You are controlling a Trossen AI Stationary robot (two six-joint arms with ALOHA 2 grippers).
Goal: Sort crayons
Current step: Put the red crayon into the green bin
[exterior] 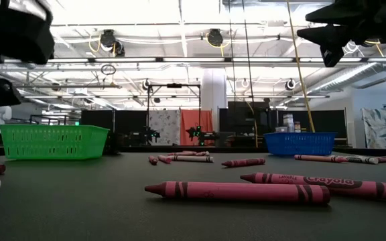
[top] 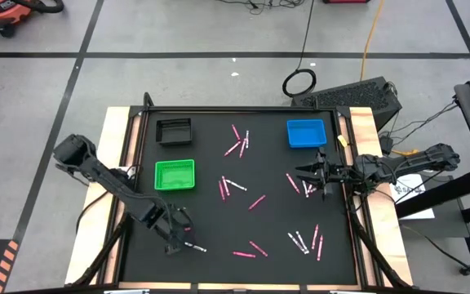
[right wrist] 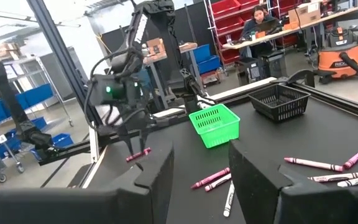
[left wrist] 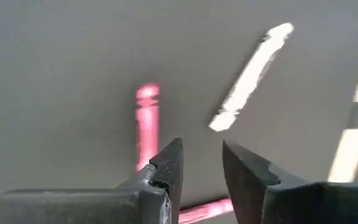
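Pink and white crayons [top: 239, 145] lie flat and scattered on the black mat, with more at the middle [top: 227, 188] and near right [top: 304, 241]. My left gripper [top: 179, 237] points down, open, low over the mat's near left. A pink crayon [left wrist: 148, 124] and a white crayon [left wrist: 250, 74] lie just beyond its fingertips [left wrist: 201, 146], and nothing sits between them. The right wrist view shows it just above a pink crayon [right wrist: 138, 154]. My right gripper [top: 310, 175] hangs level and open [right wrist: 201, 152], high above the mat's right side, holding nothing.
A green tray [top: 175, 175] stands at the mat's left, a black tray [top: 174, 131] at the far left and a blue tray [top: 307, 133] at the far right. Wooden borders [top: 117, 131] frame the mat. A person sits at a desk [right wrist: 260, 18] in the room beyond.
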